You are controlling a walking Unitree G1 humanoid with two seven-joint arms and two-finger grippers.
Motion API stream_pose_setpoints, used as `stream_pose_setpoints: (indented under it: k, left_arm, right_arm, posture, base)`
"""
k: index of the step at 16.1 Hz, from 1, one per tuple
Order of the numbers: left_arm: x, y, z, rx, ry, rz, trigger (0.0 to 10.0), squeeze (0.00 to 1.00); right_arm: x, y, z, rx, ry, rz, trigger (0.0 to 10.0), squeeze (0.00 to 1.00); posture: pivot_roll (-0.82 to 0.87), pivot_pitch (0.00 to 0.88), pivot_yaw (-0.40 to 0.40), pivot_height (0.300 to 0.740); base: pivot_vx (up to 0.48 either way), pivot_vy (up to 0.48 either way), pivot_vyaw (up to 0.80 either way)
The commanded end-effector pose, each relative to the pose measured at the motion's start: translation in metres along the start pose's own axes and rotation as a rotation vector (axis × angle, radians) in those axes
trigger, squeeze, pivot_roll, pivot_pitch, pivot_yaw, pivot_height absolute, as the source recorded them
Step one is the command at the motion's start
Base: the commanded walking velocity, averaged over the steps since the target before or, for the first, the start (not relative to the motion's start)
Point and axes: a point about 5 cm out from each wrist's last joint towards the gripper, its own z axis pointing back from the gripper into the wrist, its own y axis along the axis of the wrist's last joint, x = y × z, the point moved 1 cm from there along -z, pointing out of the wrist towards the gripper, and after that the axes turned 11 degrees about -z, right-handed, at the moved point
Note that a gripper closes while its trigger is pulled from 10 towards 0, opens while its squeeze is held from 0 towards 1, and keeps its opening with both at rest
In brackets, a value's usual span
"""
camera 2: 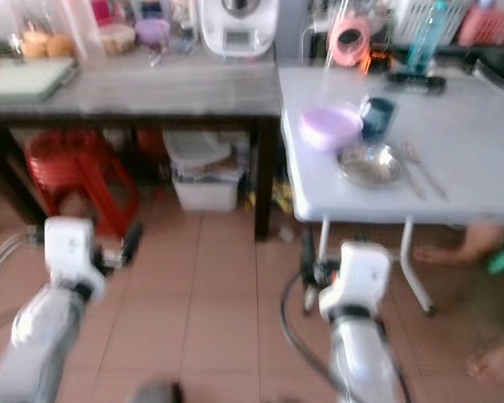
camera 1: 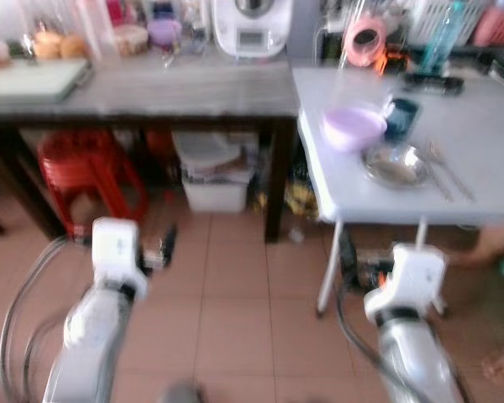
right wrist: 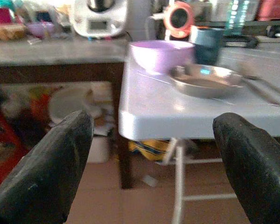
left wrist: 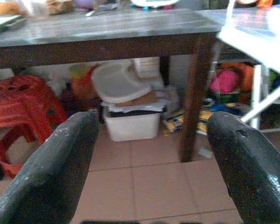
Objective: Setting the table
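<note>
Plate point(right wrist: 206, 80) beyond wide-open, empty right pincer point(right wrist: 154, 163).

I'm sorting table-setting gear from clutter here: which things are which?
For the job: purple bowl, metal plate, dark cup, cutlery, white table.

Lying about: red stools, white bin, kitchen machine, pink tape roll.

Left hand point(left wrist: 149, 158), right hand point(right wrist: 151, 161): both held low, fingers spread.

White table point(camera 1: 487, 151) right of frame: bowl point(camera 1: 354, 128) and cup point(camera 1: 401, 117) at its near-left corner, plate point(camera 1: 394, 165) just in front, cutlery point(camera 1: 448, 172) right of plate; stool point(camera 1: 88, 172) and bin point(camera 1: 212, 172) under left counter point(camera 1: 151, 88)
</note>
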Motion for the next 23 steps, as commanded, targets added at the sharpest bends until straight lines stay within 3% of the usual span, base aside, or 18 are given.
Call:
stream_pose_setpoints:
  k: [1,3,9,23]
  left_arm:
    - [-0.002,0.006,-0.003,0.019,0.002,-0.023,10.0,0.00]
    - [-0.002,0.007,-0.004,0.023,0.000,-0.024,10.0,0.00]
    - [0.002,0.014,-0.005,0.070,-0.030,-0.026,10.0,0.00]
    - [0.008,0.016,-0.009,0.090,-0.053,-0.015,10.0,0.00]
  right_arm:
    - [0.001,0.003,-0.001,0.007,0.003,0.001,10.0,0.00]
    - [0.000,0.003,-0.001,0.012,0.010,0.003,10.0,0.00]
    - [0.001,0.003,-0.002,0.013,0.005,-0.015,10.0,0.00]
    - [0.001,0.004,-0.007,0.027,0.020,-0.002,10.0,0.00]
  posture:
    - [-0.02,0.000,0.031,0.740]
    - [-0.02,0.000,0.032,0.740]
    - [-0.01,0.000,0.034,0.740]
    - [-0.01,0.000,0.033,0.740]
  base:
    - [0.000,-0.465,0.00]
    - [0.000,-0.454,0.00]
    - [0.000,0.000,0.00]
    - [0.403,0.000,0.04]
